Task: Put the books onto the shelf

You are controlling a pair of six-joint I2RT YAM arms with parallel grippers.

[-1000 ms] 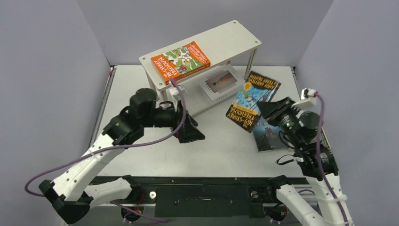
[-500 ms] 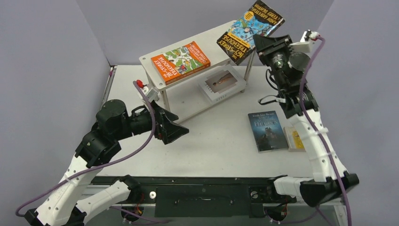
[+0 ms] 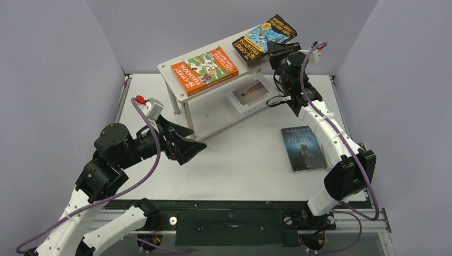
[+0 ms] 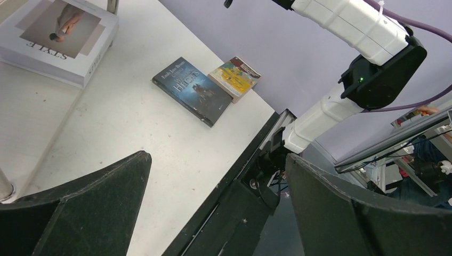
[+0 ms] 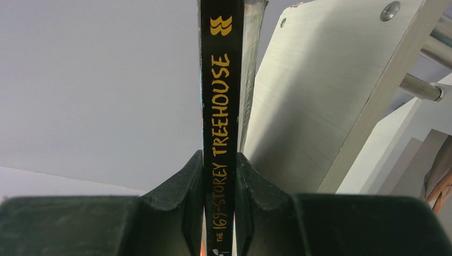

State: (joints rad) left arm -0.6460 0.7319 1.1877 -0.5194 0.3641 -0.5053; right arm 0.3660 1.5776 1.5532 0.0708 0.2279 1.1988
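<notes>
**Comic book nearly down, but close to the shelf's end**

The right arm has dropped the black comic book (image 3: pixel 265 39) from high over the shelf (image 3: pixel 169 74) to just above the far right end of the top board. Meanwhile the left arm has moved a little to the left and up.

The right gripper (image 5: pixel 219 181) is clamped narrowly on the book's spine edge. The left gripper (image 4: pixel 216 160) hangs wide open and holds nothing.

The orange book (image 3: pixel 204 69) lies on the left half of the top board, and the white book (image 3: pixel 250 93) is on the lower one. The dark blue book (image 3: pixel 303 148) and the yellow-teal book (image 4: pixel 234 77) sit touching on the table at the right.

My worry is the edge. The comic book looks tilted and partly past the board's far corner. If it is let go before it lies flat, I think the glossy cover could slide off the back.

Only one edge is pinched, so the free side may sag and catch the board. The wrist is also near the right legs, and a bump there could shift the shelf.
</notes>
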